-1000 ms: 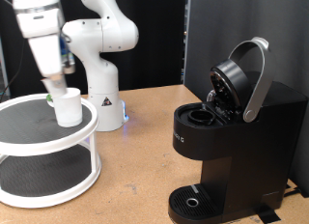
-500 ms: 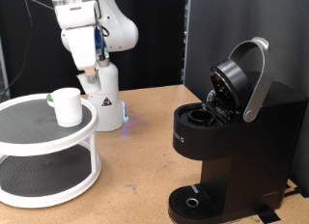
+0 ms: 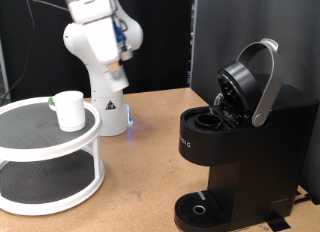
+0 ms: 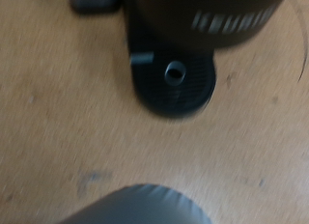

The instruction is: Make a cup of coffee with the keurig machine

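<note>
1. At the exterior view's left stands a white two-tier round rack (image 3: 92,132) on the brown wooden table (image 3: 140,162); its upper shelf is a dark disc inside a white rim.
2. The cup (image 3: 70,110), a plain white cylindrical ceramic mug, sits upright on that upper shelf, towards the shelf's right side, with a small green-and-white object just behind it at its left.
3. Behind the rack rises the white glossy robot arm (image 3: 100,52), its base on the table; the hand end points down and right near the exterior view's top, well apart from the cup.
4. The gripper is not clearly visible in either view, so whether its fingers are apart or together cannot be told; nothing shows between them.
5. At the exterior view's right stands the keurig machine (image 3: 240,142), a tall black boxy plastic brewer with its lid raised on a curved silver-grey handle (image 3: 266,82), exposing the pod chamber.
6. Its circular black drip tray (image 4: 174,84), ribbed with a central round hole, appears blurred in the wrist view on the wood surface, empty of any mug.
</note>
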Controlling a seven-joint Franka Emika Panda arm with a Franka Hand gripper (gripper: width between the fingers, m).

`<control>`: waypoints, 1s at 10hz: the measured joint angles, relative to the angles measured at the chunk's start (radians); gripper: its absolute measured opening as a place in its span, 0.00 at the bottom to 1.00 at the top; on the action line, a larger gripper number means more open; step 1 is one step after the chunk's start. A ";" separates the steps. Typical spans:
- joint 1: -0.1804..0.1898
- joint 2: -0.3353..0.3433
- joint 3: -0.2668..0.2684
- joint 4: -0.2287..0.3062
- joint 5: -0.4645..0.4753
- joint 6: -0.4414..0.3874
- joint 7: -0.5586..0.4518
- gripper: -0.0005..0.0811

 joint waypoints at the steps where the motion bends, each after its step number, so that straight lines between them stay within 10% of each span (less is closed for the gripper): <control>1: 0.019 0.004 0.001 0.025 0.046 -0.002 0.000 0.53; 10: 0.105 0.197 0.040 0.284 0.123 -0.141 0.028 0.53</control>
